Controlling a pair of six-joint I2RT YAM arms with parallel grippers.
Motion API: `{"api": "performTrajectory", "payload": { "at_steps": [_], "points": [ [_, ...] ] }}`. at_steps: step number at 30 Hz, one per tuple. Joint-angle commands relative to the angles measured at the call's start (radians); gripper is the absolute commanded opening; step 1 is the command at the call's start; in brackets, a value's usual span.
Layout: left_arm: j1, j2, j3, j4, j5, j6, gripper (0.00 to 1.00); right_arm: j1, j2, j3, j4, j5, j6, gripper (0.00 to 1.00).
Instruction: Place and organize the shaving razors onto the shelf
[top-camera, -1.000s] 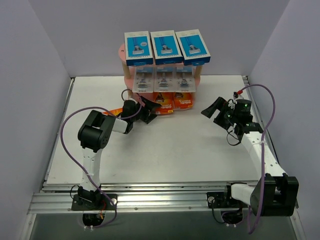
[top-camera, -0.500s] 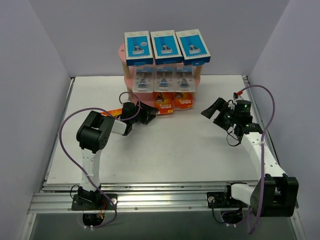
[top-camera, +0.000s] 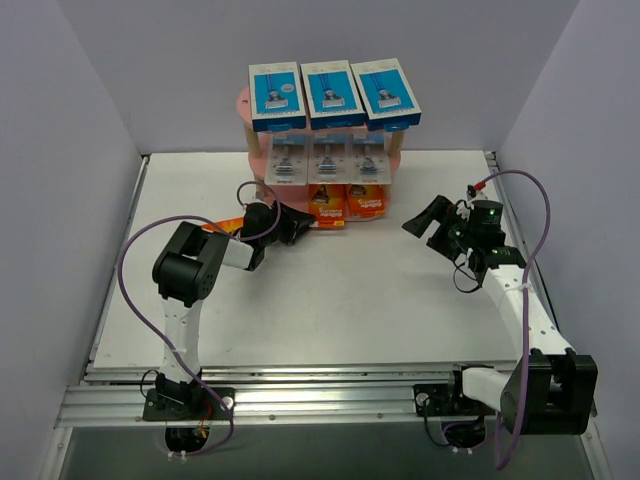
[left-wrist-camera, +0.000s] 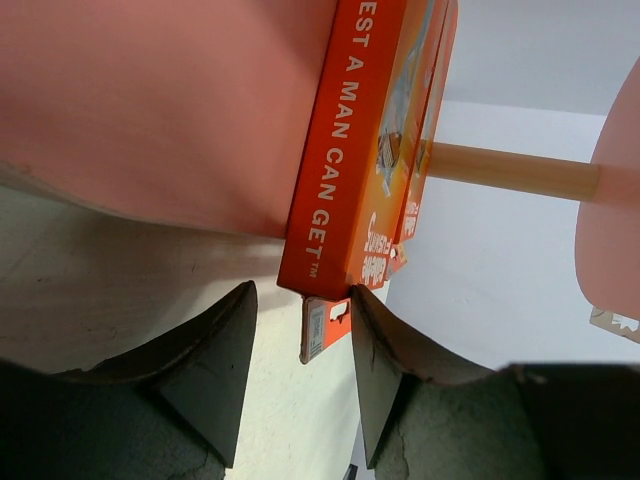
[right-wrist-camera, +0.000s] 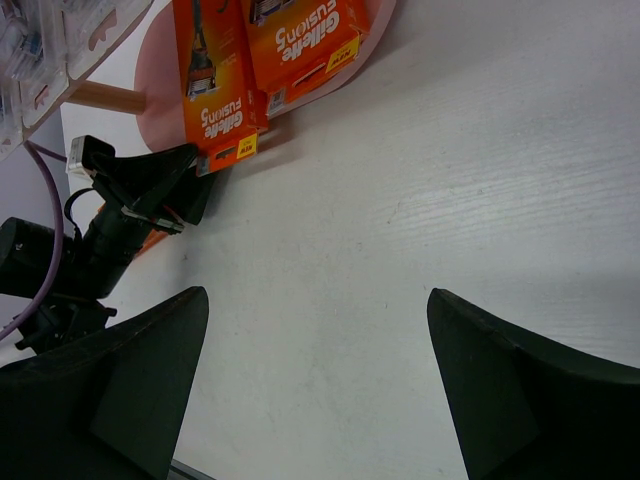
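Note:
The pink shelf (top-camera: 243, 103) stands at the back. Three blue razor boxes (top-camera: 330, 93) line its top tier and three clear blister packs (top-camera: 325, 158) the middle one. Two orange cards (top-camera: 328, 205) (top-camera: 367, 200) stand on the bottom board. My left gripper (top-camera: 293, 224) is at the left orange card (left-wrist-camera: 350, 150). Its jaws stand either side of that card's lower end (left-wrist-camera: 302, 288), the right finger (left-wrist-camera: 375, 370) touching and the left one (left-wrist-camera: 225, 370) a little apart. An orange pack (top-camera: 228, 224) lies partly hidden behind the left arm. My right gripper (top-camera: 425, 218) hangs open over bare table (right-wrist-camera: 316, 295).
A wooden post (left-wrist-camera: 510, 172) of the shelf runs just right of the orange cards. The upper pink board (left-wrist-camera: 610, 200) overhangs them. Grey walls close in both sides of the white table (top-camera: 350, 300). The left arm (right-wrist-camera: 90, 250) shows in the right wrist view.
My left gripper's jaws have narrowed from wide open round the orange card's end, and it has edged back slightly. The right arm has not moved.

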Motion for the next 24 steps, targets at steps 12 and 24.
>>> {"api": "performTrajectory", "payload": {
  "at_steps": [12,24],
  "points": [
    [-0.003,0.021,0.103,-0.035,-0.011,0.043,0.49,-0.005,-0.028,0.001,0.017,-0.012,0.000,0.86],
    [-0.014,0.053,0.149,-0.049,-0.006,0.044,0.46,-0.005,-0.028,-0.004,0.015,-0.013,0.003,0.84]
  ]
}}
